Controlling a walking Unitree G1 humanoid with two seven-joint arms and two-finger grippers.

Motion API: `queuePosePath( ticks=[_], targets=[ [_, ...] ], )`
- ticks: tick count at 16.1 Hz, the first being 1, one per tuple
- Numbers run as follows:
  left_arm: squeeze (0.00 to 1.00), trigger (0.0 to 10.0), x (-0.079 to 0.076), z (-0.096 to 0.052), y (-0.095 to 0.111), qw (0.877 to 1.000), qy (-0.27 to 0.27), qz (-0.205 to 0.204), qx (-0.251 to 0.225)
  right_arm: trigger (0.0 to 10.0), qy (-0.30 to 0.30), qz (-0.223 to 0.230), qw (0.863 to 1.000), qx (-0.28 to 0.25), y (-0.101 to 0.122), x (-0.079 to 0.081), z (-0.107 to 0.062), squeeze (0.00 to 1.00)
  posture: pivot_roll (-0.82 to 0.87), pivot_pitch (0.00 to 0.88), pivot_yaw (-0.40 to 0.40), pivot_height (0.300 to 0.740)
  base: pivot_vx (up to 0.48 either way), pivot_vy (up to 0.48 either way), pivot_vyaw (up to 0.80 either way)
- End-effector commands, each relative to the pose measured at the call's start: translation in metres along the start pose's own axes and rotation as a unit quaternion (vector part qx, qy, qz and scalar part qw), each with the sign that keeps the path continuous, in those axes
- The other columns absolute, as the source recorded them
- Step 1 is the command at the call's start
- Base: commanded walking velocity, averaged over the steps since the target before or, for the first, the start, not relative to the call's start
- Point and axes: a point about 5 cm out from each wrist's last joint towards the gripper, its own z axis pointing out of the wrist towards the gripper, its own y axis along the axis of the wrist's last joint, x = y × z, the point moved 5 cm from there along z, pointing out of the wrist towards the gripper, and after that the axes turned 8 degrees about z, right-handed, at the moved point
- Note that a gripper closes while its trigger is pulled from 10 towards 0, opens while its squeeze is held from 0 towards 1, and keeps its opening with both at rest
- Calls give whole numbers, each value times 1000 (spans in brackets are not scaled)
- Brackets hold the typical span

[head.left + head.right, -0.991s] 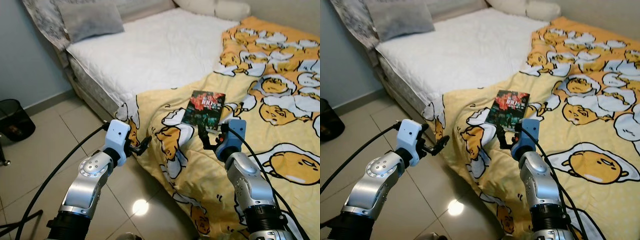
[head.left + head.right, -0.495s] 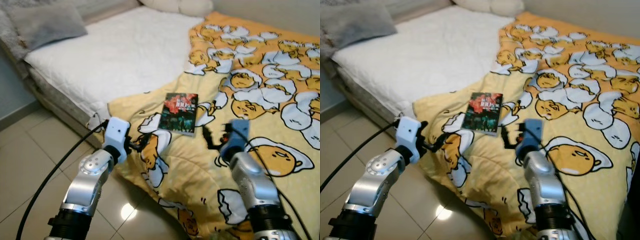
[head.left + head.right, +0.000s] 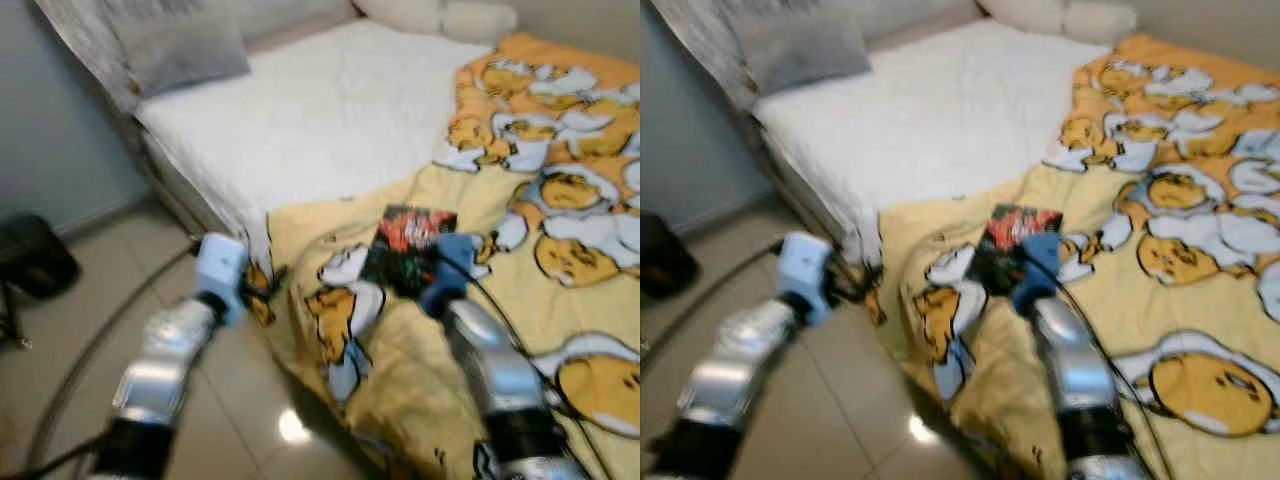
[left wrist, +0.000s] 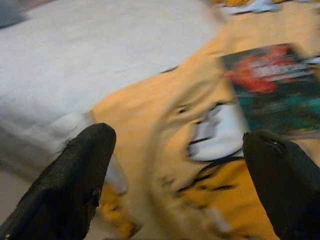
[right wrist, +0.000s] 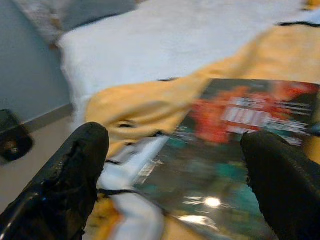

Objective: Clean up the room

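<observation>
Head views blurred. A bed with a white quilted mattress point(image 3: 330, 100) fills the upper part of the scene. A yellow blanket printed with white-and-orange egg cartoon figures point(image 3: 560, 270) covers its right side and spills over the near edge toward the glossy beige tiled floor point(image 3: 60, 340).

Task item: a thin book with a dark green and red glossy cover point(image 3: 408, 248) lies flat on the yellow blanket, near the bed's front edge, cover up. In the right wrist view the cover point(image 5: 235, 145) shows pale lettering over a red patch; it is too blurred to read, so no title or brand can be recorded.

Right gripper point(image 5: 175, 165): held just over the near end of the book; its blue wrist housing overlaps the book's lower right corner in the left eye view. Its two black fingers point(image 5: 65, 175) stand spread wide apart, with the book cover showing between them. Contact with the book: cannot tell.

Left gripper point(image 4: 180, 185): held at the bed's front edge, where the blanket hangs over the mattress side, left of the book. Fingers point(image 4: 75, 175) likewise spread wide, pinching nothing; blanket and book corner lie beyond them.

Other: grey pillow point(image 3: 180, 45) at the head of the mattress, cream pillow point(image 3: 440, 15) at the far top, dark bin point(image 3: 35, 260) on the floor by the grey-blue wall point(image 3: 50, 130).
</observation>
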Motion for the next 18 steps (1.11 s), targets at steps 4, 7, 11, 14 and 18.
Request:
queuePosePath(
  ticks=[4, 7, 11, 14, 18],
  targets=[
    [0, 10000, 6, -3, -1, 1000, 6, 13, 6, 10000, 10, 10, 1000, -2, 3, 6, 1, 0, 19, 0, 46, 740, 0, 0, 0],
    [0, 10000, 5, -3, -1, 1000, 1, 21, 8, 10000, 13, 29, 999, 3, 1, 6, 0, 24, 21, 0, 44, 740, 0, 0, 0],
    [0, 10000, -5, -8, -6, 999, -37, 31, 17, 10000, -20, 35, 999, 8, -8, -8, 2, 1000, 22, 0, 58, 740, 0, 0, 0],
    [0, 10000, -15, -11, -7, 994, -96, 41, 17, 10000, -101, 66, 992, 24, -11, -35, 14, 1000, 33, 0, 62, 740, 0, 0, 0],
    [0, 10000, -36, -31, -19, 976, -205, 55, 41, 10000, -185, 154, 970, 34, -15, -76, 17, 1000, 51, 0, 59, 740, 0, 0, 0]
  ],
)
